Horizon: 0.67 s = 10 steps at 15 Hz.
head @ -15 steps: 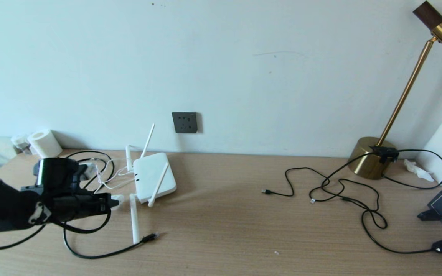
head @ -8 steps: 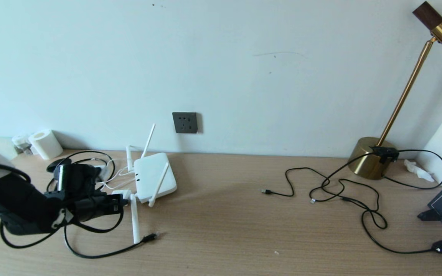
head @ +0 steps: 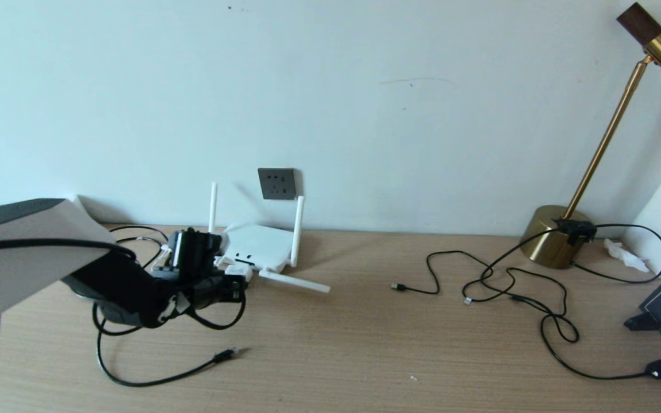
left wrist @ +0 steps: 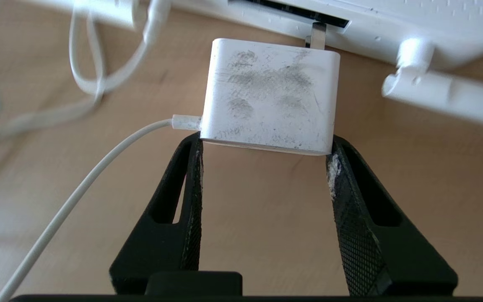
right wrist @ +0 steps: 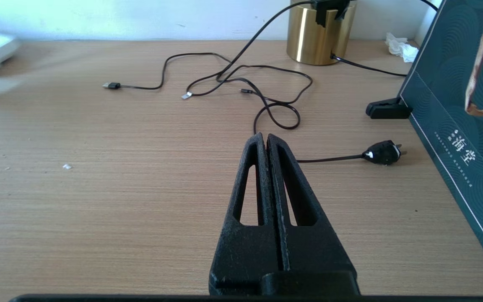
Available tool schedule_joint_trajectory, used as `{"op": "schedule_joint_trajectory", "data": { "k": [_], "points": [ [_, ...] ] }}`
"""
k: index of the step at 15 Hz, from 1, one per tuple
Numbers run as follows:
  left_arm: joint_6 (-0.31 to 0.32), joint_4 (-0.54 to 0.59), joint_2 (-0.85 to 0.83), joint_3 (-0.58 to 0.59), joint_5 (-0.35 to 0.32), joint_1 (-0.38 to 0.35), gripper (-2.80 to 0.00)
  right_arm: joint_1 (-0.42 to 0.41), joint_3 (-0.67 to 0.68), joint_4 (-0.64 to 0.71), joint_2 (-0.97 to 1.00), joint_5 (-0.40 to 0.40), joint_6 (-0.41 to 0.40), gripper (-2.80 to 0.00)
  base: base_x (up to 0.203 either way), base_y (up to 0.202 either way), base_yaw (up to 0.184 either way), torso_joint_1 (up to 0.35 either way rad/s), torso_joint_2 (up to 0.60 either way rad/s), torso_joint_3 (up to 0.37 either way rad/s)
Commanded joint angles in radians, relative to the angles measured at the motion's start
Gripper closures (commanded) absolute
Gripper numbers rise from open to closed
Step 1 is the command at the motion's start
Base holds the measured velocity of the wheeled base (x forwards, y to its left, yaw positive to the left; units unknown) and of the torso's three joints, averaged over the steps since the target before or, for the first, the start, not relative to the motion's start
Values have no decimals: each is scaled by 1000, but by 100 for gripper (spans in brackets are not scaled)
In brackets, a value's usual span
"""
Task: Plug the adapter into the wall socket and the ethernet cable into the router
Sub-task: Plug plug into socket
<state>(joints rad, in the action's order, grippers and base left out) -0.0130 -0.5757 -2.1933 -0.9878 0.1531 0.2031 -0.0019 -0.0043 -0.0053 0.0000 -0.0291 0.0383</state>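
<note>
My left gripper (left wrist: 265, 143) is shut on the adapter (left wrist: 271, 94), a smudged white block pinched at its near corners, with its thin white cord (left wrist: 78, 193) trailing off. A metal pin of the adapter pokes against the dark port edge of the router (left wrist: 371, 21). In the head view the left gripper (head: 240, 284) sits just in front of the router (head: 256, 249), below the wall socket (head: 276, 183). The ethernet cable (head: 135, 381) lies loose on the desk, its plug (head: 225, 355) free. My right gripper (right wrist: 265, 136) hovers shut and empty over the desk's right half.
A brass lamp base (head: 554, 244) stands at the back right. Thin black cables (head: 508, 287) and a black mains plug (head: 660, 370) sprawl beside it. A dark teal box (right wrist: 455, 126) borders the right edge. One router antenna (head: 296, 282) lies flat on the desk.
My left arm has swung right and toward the wall with the adapter. The router has been pushed back and turned; two antennas now stand upright, one lies flat to the right.
</note>
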Motion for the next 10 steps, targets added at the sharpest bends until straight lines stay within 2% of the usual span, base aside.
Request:
{"op": "schedule_joint_trajectory", "data": {
  "k": [1, 3, 4, 6, 10],
  "points": [
    [-3, 29, -94, -183, 36, 40, 0, 0, 0, -1, 1, 0, 0, 0, 0, 0, 0, 0, 0, 0],
    [-18, 89, -141, -304, 56, 61, 0, -1, 0, -1, 0, 0, 0, 0, 0, 0, 0, 0, 0, 0],
    [-46, 107, -152, -330, 62, 72, 0, 0, 0, -1, 0, 0, 0, 0, 0, 0, 0, 0, 0, 0],
    [-76, 108, -130, -289, 63, 78, 0, 0, 0, -1, 1, 0, 0, 0, 0, 0, 0, 0, 0, 0],
    [-90, 94, 71, -68, 25, 83, 0, 0, 0, -1, 1, 0, 0, 0, 0, 0, 0, 0, 0, 0]
  ]
}}
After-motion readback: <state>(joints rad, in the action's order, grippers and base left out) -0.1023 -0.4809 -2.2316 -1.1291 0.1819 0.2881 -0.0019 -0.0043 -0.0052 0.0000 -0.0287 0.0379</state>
